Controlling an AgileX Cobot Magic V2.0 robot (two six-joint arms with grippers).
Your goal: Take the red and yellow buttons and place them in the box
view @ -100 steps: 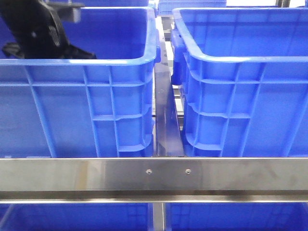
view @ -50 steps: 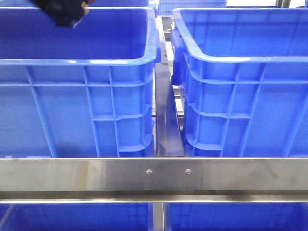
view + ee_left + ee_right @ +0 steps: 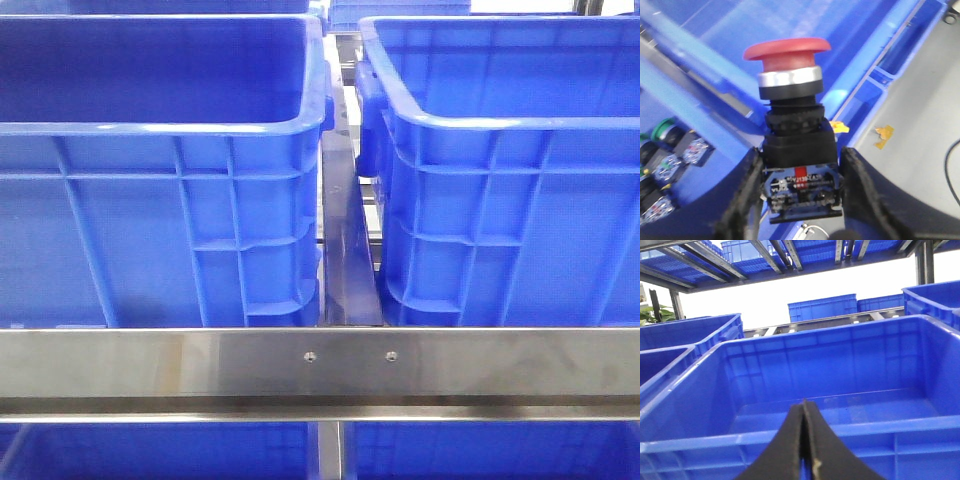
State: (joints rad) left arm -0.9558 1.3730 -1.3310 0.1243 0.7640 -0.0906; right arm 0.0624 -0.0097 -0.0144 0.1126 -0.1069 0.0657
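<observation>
My left gripper (image 3: 801, 167) is shut on the black body of a red mushroom-head button (image 3: 787, 51) and holds it upright over a blue crate's rim (image 3: 875, 75). My right gripper (image 3: 804, 412) is shut and empty, facing the near wall of a blue crate (image 3: 855, 432) whose inside looks bare. Neither gripper shows in the front view, which holds two twin blue crates, left (image 3: 160, 128) and right (image 3: 500, 125). I cannot pick out the yellow button.
Several loose switch parts, one with a green head (image 3: 662, 130), lie in a crate below my left gripper. A grey floor with orange scraps (image 3: 884, 135) lies beside that crate. A steel rail (image 3: 320, 365) crosses the front view. More crates stand on racks behind (image 3: 822, 307).
The left arm, seen over the left crate a second ago, rose and went out of the top of the front view. The crates have not moved.
</observation>
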